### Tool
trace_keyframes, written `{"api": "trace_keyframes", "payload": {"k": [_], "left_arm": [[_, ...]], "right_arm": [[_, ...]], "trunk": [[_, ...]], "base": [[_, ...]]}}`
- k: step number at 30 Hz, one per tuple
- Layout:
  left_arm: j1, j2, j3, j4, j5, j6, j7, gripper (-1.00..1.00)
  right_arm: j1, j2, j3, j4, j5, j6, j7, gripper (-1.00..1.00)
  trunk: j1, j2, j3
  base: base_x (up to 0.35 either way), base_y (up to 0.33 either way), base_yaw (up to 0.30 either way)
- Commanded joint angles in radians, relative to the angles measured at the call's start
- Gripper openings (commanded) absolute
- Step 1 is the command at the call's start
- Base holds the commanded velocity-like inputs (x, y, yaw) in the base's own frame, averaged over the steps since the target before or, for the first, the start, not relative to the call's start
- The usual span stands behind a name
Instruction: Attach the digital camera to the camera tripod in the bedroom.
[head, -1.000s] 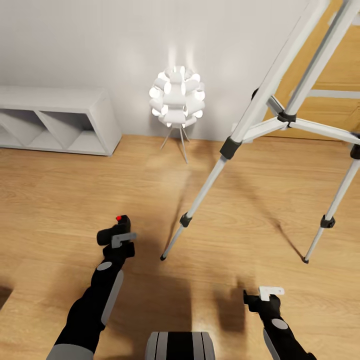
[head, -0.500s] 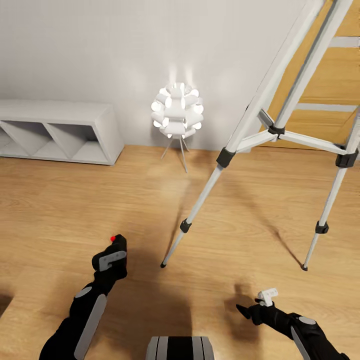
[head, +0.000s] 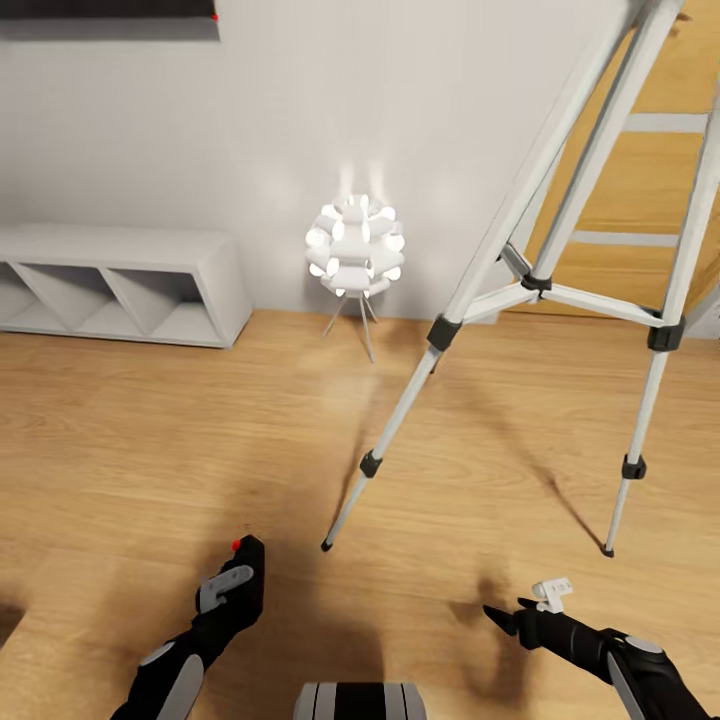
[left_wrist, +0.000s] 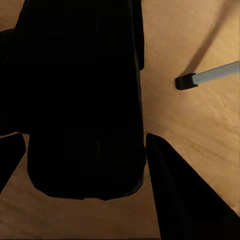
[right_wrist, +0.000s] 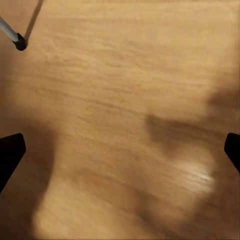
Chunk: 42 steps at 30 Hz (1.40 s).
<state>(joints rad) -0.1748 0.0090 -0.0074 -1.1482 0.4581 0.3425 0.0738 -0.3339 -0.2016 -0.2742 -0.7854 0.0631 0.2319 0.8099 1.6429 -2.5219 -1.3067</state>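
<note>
The left hand (head: 238, 572) grips the digital camera (head: 243, 560), low over the wood floor (head: 150, 450) at the near left. The camera tripod (head: 540, 285) stands to the far right, before the wooden door (head: 640, 210). The right hand (head: 505, 617) hangs open, empty, near right.

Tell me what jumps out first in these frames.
The glowing white lamp against the grey wall, centre. Next the tripod, its silver legs splayed on the wood floor at right, the head out of frame. Low in the head view, the left tool grips the black camera, red spot up; the right tool is open and holds nothing.
</note>
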Motion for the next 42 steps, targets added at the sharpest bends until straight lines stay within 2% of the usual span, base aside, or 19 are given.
{"api": "trace_keyframes", "payload": {"k": [1,7,10,16,19,24,42], "left_arm": [[0.001,0.001,-0.001,0.026,0.012,-0.02,0.003,-1.0],[0.003,0.003,0.001,0.075,0.022,-0.11,0.0,-1.0],[0.003,0.004,0.002,0.091,0.025,-0.126,0.001,-1.0],[0.003,0.005,0.006,0.138,0.044,-0.136,0.0,-1.0],[0.003,0.006,0.008,0.154,0.083,-0.138,-0.001,-1.0],[0.003,0.006,0.007,0.158,0.116,-0.14,-0.001,-1.0],[0.003,0.005,0.002,0.158,0.128,-0.143,0.0,-1.0]], "right_arm": [[0.0,0.001,-0.005,-0.001,0.007,0.007,0.007,1.0],[0.0,0.001,-0.007,-0.001,0.007,0.007,0.003,1.0],[0.0,0.003,-0.008,-0.001,0.007,0.007,0.002,1.0],[0.0,0.01,-0.006,0.0,0.007,0.007,-0.004,1.0],[0.0,0.013,-0.004,0.0,0.007,0.006,-0.007,1.0],[0.0,0.015,-0.005,0.0,0.007,0.006,-0.007,1.0],[0.0,0.015,-0.004,0.004,0.005,0.007,-0.008,1.0]], "trunk": [[-0.001,0.0,0.003],[-0.003,0.001,0.026],[-0.005,0.002,0.038],[-0.007,0.003,0.061],[-0.009,0.004,0.073],[-0.011,0.005,0.092],[-0.019,0.01,0.162]], "base": [[0.0,0.0,0.0],[0.0,0.0,0.0],[0.0,0.0,0.0],[0.0,0.0,0.0],[0.0,0.0,0.0],[0.0,0.0,0.0],[0.0,0.0,0.0]]}}
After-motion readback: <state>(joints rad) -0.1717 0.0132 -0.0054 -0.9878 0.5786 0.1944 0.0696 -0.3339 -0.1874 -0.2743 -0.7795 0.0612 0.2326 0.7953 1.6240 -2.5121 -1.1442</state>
